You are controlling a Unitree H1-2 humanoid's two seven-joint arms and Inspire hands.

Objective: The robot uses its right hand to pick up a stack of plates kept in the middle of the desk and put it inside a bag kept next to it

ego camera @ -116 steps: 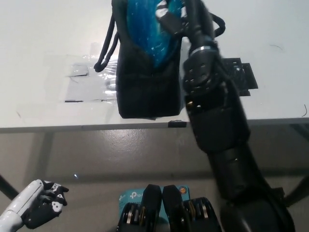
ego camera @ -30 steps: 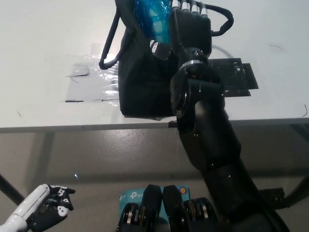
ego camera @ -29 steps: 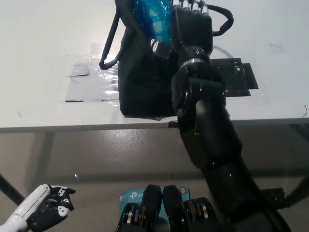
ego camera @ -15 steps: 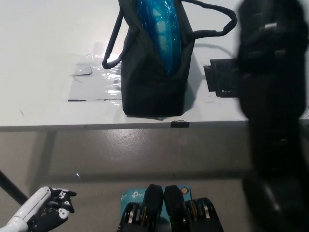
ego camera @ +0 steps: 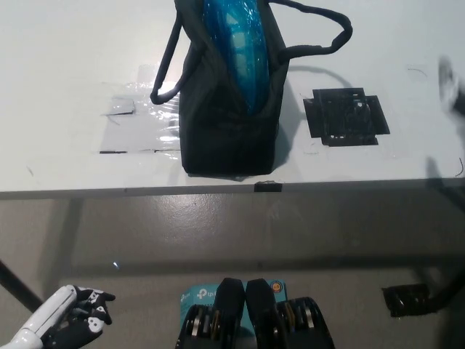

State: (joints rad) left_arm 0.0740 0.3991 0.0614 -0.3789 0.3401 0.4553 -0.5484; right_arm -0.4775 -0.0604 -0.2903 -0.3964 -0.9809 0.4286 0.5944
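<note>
Stack of glossy blue plates (ego camera: 234, 54) standing on edge inside the upright black fabric bag (ego camera: 229, 109) on the white desk (ego camera: 65, 65). Black square patch (ego camera: 345, 116) beside the bag. White left hand (ego camera: 62, 323) low, below the desk edge; finger state indeterminate. Right hand only a blur (ego camera: 452, 83) at the frame's right edge, state indeterminate.

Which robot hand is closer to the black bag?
Right, probably. A blur at the picture's right edge, likely the right hand, is level with the bag. The left hand hangs low, under the desk edge.

The left hand (ego camera: 69, 322) has a white shell with black fingers carrying small white markings.
</note>
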